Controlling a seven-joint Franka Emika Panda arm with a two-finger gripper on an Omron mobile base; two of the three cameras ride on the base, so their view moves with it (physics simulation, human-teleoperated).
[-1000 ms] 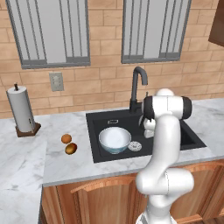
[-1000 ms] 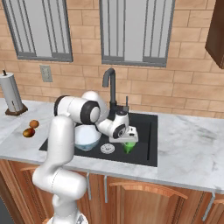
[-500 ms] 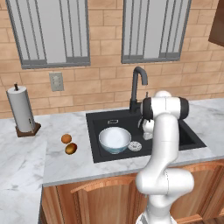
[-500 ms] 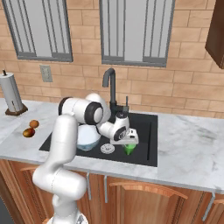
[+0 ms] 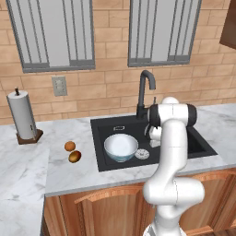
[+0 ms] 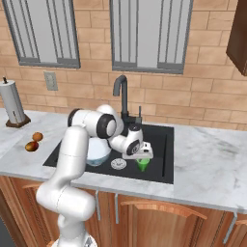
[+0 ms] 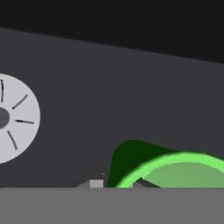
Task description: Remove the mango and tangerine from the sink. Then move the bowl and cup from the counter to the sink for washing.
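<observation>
While the tool pinches the green cup, the bowl sits beside

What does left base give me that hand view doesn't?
Left base alone: mango and tangerine out on the counter, the bowl in the sink, the tap and the paper towel roll. Hand view alone: the green cup close up, lying over the basin floor. Both: the black basin and the silver drain.
</observation>
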